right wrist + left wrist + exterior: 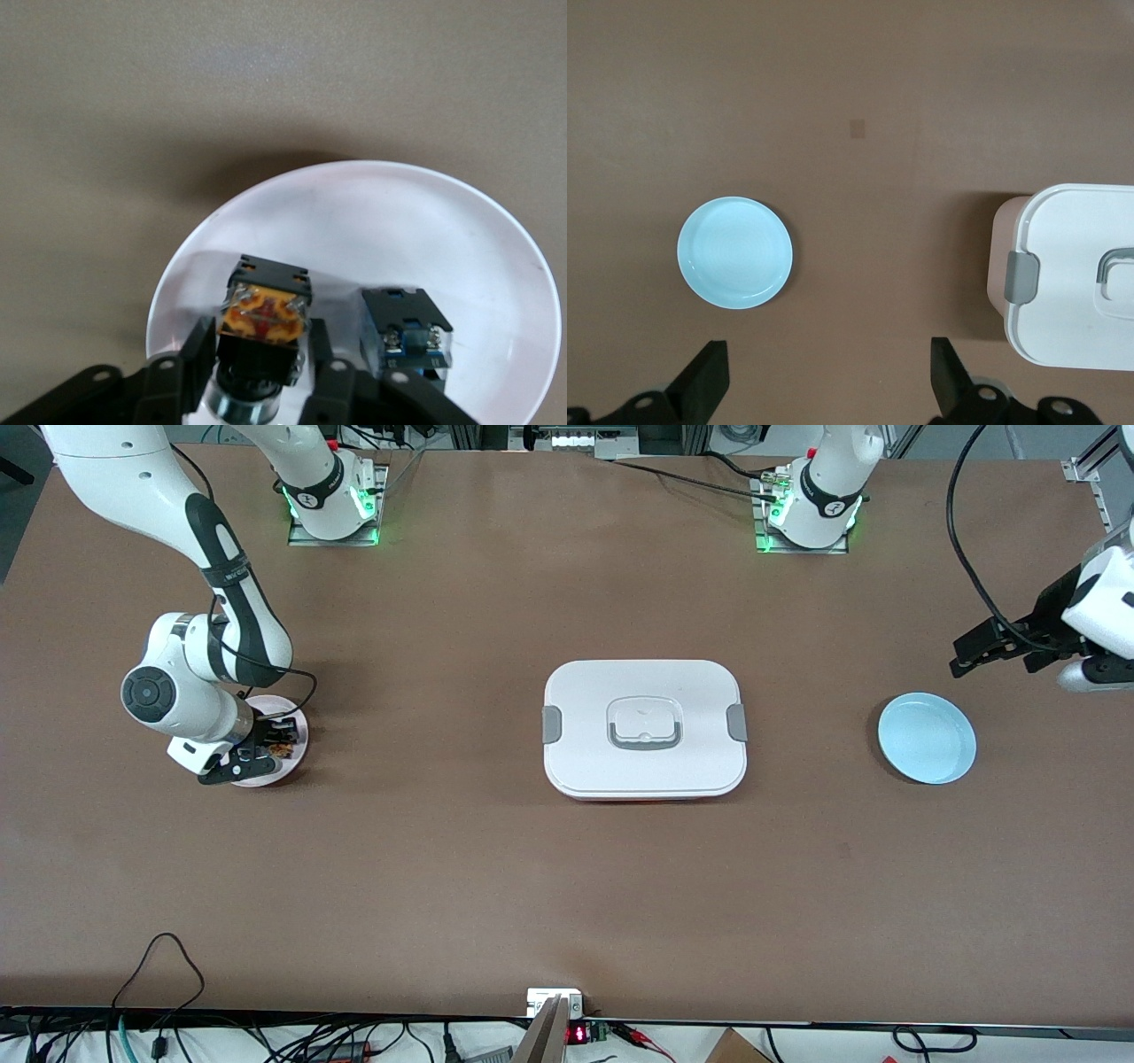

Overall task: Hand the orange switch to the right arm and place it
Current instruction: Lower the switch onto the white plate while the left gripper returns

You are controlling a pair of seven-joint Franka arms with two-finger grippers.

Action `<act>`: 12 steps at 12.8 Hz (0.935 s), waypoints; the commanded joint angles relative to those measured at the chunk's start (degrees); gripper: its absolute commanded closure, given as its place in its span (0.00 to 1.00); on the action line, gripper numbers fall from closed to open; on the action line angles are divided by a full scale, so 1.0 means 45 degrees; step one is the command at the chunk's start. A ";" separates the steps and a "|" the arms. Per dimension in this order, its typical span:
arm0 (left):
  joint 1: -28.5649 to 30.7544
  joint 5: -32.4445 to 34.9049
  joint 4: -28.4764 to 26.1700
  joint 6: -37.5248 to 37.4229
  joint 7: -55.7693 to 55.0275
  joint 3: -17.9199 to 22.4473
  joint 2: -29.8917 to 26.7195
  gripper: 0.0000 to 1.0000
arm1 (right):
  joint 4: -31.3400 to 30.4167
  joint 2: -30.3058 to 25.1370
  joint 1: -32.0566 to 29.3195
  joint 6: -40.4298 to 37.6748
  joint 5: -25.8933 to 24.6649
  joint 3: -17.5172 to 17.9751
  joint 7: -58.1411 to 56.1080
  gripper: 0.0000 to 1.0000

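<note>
Right gripper [257, 359] opens around orange switch [264, 320] inside pink plate [461, 230].

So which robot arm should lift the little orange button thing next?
The right one. The right gripper is already down in the white dish with its fingers either side of the orange switch. The left gripper waits open above the table, near the blue plate.

- Lidded white container [645, 728] is sitting mid-table, blocking the straight path between both ends.
- Blue-based switch [407, 341] is crowding the orange switch [264, 317] on the pink plate [372, 212].
</note>
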 commanded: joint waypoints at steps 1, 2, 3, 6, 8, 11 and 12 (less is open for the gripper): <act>-0.0220 0.0090 0.0544 -0.0531 0.0070 -0.0285 0.0267 0.00 | 0.0006 -0.0563 -0.0163 -0.0028 -0.0035 0.0190 -0.0157 0.00; -0.0182 0.0246 0.0544 -0.0531 0.0090 -0.0287 0.0267 0.00 | 0.0200 -0.0759 -0.0143 -0.0067 -0.0054 0.0190 -0.0176 0.00; -0.0181 0.0247 0.0563 -0.0531 0.0090 -0.0287 0.0286 0.00 | 0.0472 -0.1051 -0.0104 -0.0107 -0.0054 0.0190 -0.0176 0.00; -0.0201 0.0305 0.0583 -0.0512 0.0421 -0.0365 0.0286 0.00 | 0.2770 -0.2009 0.0402 -0.3491 0.0005 0.0209 0.0212 0.00; -0.0065 0.0443 0.0544 -0.0570 0.0654 -0.0327 0.0287 0.00 | 0.4239 -0.2593 0.0443 -0.5528 -0.0054 0.0268 0.0214 0.00; -0.0064 0.0443 0.0563 -0.0570 0.0833 -0.0346 0.0306 0.00 | 0.4732 -0.4115 0.0463 -0.7016 -0.0035 0.0814 0.0234 0.00; -0.0083 0.0443 0.0563 -0.0551 0.0832 -0.0346 0.0306 0.00 | 0.4946 -0.4488 0.0463 -0.7601 0.0004 0.0854 0.0234 0.00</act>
